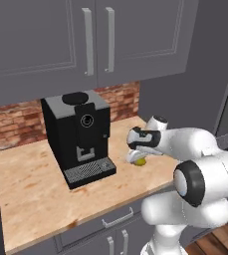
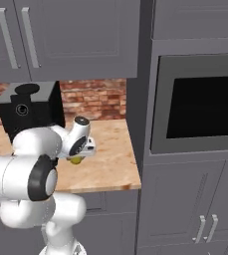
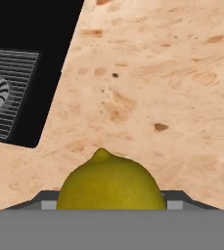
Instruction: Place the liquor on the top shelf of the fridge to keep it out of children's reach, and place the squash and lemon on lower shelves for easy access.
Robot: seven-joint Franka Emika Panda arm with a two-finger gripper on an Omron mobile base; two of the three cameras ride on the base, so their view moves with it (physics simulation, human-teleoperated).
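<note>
A white robot arm reaches down over a wooden desk in a simulated kitchen, its gripper lowered onto a lemon right of centre in the left base view. In the hand view the lemon sits at bottom centre between the two finger tips, the jaws partly closed around its width; they look to have hold of it, though actual contact at the sides is hidden. Whether the fruit has left the desk cannot be told.

Judged from this, the task is in a late stage: the lemon is yet to reach a lower shelf, and the liquor and squash are already gone from the desk.

The left base view shows the black coffee machine just left of the gripper, beneath grey wall cabinets. The right base view adds a built-in oven at right. The hand view shows the machine's drip grille at upper left.
</note>
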